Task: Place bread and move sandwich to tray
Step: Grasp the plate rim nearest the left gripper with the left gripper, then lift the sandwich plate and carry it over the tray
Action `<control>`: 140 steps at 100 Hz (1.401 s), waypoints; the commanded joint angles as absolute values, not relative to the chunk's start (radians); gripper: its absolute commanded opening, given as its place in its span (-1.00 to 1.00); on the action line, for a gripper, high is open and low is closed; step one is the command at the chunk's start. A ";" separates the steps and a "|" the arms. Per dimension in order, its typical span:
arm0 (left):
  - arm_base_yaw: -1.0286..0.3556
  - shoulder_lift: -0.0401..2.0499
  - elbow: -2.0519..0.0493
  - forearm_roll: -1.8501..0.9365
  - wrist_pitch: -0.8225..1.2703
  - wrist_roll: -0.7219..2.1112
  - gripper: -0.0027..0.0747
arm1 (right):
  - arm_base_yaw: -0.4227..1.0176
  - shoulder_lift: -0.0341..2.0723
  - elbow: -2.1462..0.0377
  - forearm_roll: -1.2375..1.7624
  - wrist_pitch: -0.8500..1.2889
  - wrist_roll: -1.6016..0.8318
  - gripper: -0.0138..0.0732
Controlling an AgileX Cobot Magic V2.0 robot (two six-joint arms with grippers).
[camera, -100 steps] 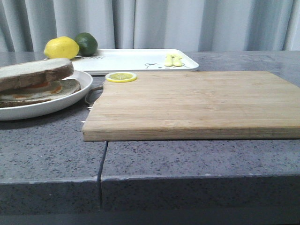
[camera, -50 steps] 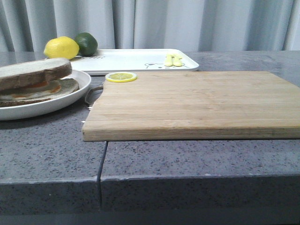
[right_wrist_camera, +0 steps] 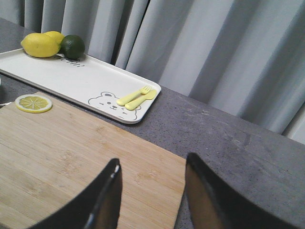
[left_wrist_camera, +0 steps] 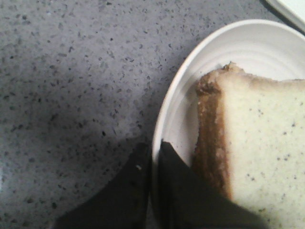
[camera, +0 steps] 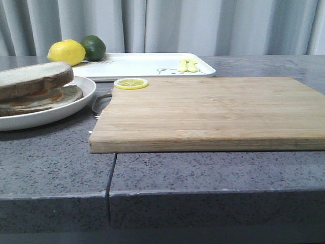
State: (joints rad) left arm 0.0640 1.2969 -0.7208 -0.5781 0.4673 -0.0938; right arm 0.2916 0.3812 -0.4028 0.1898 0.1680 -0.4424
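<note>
The sandwich [camera: 35, 86] rests on a round white plate [camera: 76, 104] at the table's left. A bread [left_wrist_camera: 262, 143] slice with a brown crust forms its top layer, over white egg with orange yolk. My left gripper [left_wrist_camera: 155, 150] is shut on the plate's rim [left_wrist_camera: 164, 124], one finger inside and one outside, just beside the bread's crust. The white tray [camera: 147, 66] lies at the back, behind the wooden board. My right gripper [right_wrist_camera: 152, 167] hangs open and empty over the board's far right corner. Neither gripper shows in the front view.
A large wooden board [camera: 203, 112] fills the middle and right, with a lemon slice [camera: 131, 83] at its back left corner. A lemon [camera: 66, 52] and a lime [camera: 94, 47] sit at the tray's left end. A yellow fork and spoon [camera: 188, 65] lie on its right end.
The plate with the sandwich has slid a little to the left, away from the board. Nothing else in the front view has moved.
</note>
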 commanded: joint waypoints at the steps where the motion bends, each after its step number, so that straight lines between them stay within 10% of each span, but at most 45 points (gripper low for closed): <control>1: 0.059 1.238 -0.748 -0.641 0.444 -0.095 -0.98 | 0.283 0.383 -0.431 0.192 0.097 -0.442 0.09; 49: 0.059 1.210 -1.093 -0.695 0.610 -0.095 -0.98 | 0.283 0.383 -0.431 0.192 0.097 -0.442 0.09; 140: -0.041 1.953 -1.876 -0.769 0.820 -0.095 -0.98 | 0.283 0.383 -0.431 0.192 0.097 -0.442 0.09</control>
State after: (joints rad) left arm -0.0351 1.9689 -1.7782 -0.6776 0.8468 -0.0870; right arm 0.2916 0.3812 -0.4028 0.1898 0.1680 -0.4424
